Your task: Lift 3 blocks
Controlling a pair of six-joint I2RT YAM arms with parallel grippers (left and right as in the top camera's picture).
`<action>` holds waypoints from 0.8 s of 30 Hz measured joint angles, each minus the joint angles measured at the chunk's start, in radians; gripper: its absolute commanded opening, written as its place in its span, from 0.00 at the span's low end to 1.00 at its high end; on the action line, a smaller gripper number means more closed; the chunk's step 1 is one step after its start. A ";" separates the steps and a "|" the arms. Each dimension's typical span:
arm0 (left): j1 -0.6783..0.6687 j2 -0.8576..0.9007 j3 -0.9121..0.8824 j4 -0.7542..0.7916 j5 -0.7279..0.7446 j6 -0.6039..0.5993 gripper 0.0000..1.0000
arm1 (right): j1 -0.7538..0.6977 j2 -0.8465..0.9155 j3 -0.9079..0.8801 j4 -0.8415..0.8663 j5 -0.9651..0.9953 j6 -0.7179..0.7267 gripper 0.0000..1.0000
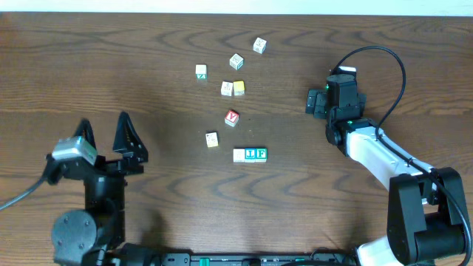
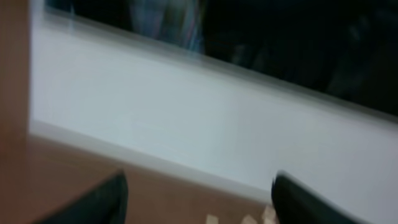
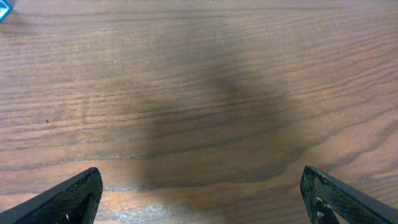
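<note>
- Only the overhead view shows the three blocks. The cream-faced block [image 1: 239, 155], the blue-letter block [image 1: 250, 154] and the green F block [image 1: 260, 154] lie in a touching row on the bench [image 1: 170, 192], between the two arms and nearer the right one.
- Farther up the bench, apart from the row, sit the red Y cube [image 1: 231, 117] and the yellow cube [image 1: 239, 87], among several pale cubes [image 1: 236, 60].
- The right wrist view shows only wood grain under a shadow and a blue corner [image 3: 3, 9] at its top left edge. This is possibly a cube, but too little shows to say.
- The left wrist view is blurred: a white band [image 2: 186, 118], darkness above it and brown wood below.
- The left pincer [image 1: 106, 133] stands wide, its fingers spread. It holds and touches nothing, and is well apart from the row.
- The right pincer [image 3: 199, 190] is wide too, with only bench between its fingers, and it grips nothing.
</note>
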 measured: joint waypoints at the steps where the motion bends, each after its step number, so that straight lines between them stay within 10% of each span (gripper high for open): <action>1: 0.016 -0.019 -0.059 0.105 0.026 0.038 0.74 | 0.000 0.000 0.000 0.000 0.000 0.000 0.99; 6: 0.111 -0.165 -0.350 0.401 0.155 0.154 0.74 | 0.000 0.000 0.000 0.000 0.000 0.000 0.99; 24: 0.219 -0.364 -0.599 -0.066 0.278 0.194 0.74 | 0.000 0.000 0.000 0.000 0.000 0.000 0.99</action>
